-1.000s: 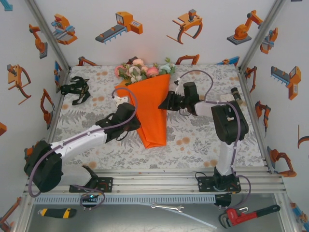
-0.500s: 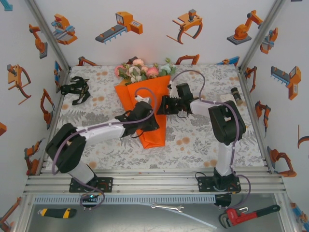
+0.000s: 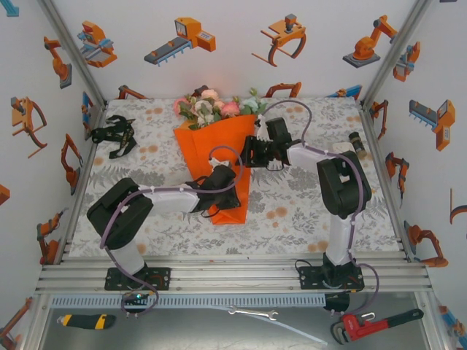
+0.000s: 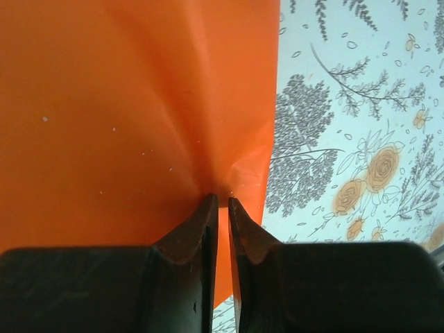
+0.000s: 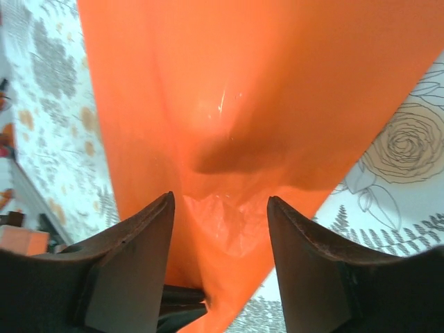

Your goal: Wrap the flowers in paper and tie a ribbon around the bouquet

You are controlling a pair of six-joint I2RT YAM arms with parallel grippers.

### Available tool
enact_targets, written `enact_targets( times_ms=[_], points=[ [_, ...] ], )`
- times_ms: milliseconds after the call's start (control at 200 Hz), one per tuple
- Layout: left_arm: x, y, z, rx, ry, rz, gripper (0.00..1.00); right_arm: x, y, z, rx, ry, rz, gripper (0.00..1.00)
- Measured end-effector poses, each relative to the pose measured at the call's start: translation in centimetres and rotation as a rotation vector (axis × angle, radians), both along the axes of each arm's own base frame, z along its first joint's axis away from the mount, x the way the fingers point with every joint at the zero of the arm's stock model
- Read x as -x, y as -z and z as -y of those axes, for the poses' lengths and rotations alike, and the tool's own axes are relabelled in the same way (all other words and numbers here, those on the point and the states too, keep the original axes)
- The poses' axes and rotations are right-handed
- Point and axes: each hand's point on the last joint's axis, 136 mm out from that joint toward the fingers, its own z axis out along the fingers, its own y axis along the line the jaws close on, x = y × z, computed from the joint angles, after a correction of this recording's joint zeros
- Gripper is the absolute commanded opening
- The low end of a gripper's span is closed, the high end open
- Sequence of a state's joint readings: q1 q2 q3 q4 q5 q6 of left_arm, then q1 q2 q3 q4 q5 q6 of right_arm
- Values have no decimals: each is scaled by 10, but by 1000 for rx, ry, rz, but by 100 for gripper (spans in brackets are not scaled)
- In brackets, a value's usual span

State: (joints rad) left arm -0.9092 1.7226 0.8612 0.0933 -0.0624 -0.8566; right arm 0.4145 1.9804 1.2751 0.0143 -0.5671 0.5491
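Lying along the middle of the grey floral tablecloth (image 3: 292,208): one bouquet (image 3: 198,146), a narrow cone. In the top view it is widening toward the far side of the table and tapering to a blunt tip at the near side.

Wrapping: the paper (image 4: 125,104) is showing bright, plain orange. It is looking thin and slightly glossy, with soft creases running lengthwise and a few pale specks on its surface. In the left wrist view one straight edge is running down beside the printed cloth.

Contents: the flowers (image 3: 210,106) are spilling out of the wide far mouth. Pink, white and cream blooms are mixing with green leaves.

Tool, left: the left gripper (image 4: 220,205) is keeping its jaws nearly together and nipping a fold of the paper close to the cone's right edge, near the tip. Creases are fanning out from the pinch.

Tool, right: the right gripper (image 5: 218,201) is holding its jaws about half spread. They are straddling a raised, crumpled ridge of the paper at the cone's right side, farther from the tip than the left gripper. Whether the pads are pressing it I cannot tell.

Loose item: the ribbon (image 3: 113,135) is resting as a black tangle near the far left corner of the cloth, well apart from the bouquet.
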Motion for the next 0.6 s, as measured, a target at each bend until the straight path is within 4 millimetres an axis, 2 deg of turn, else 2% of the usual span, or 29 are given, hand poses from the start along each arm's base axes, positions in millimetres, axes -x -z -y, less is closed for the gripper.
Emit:
enact_targets(
  times_ms=[115, 215, 285, 441, 601],
  points=[
    [1, 0, -7, 0, -31, 1, 19, -11, -14, -4, -95, 64, -24, 21],
    [1, 0, -8, 6, -46, -2, 19, -25, -16, -5, -154, 115, -28, 12],
    [1, 0, -9, 12, -57, -4, 19, -33, 0, -4, -167, 148, -53, 12],
    [4, -1, -19, 10, -86, 2, 19, -46, 54, 13, -129, 241, -150, 13],
    [7, -1, -27, 7, -101, 8, 19, -85, 47, 19, -149, 291, -101, 17]
  ],
)
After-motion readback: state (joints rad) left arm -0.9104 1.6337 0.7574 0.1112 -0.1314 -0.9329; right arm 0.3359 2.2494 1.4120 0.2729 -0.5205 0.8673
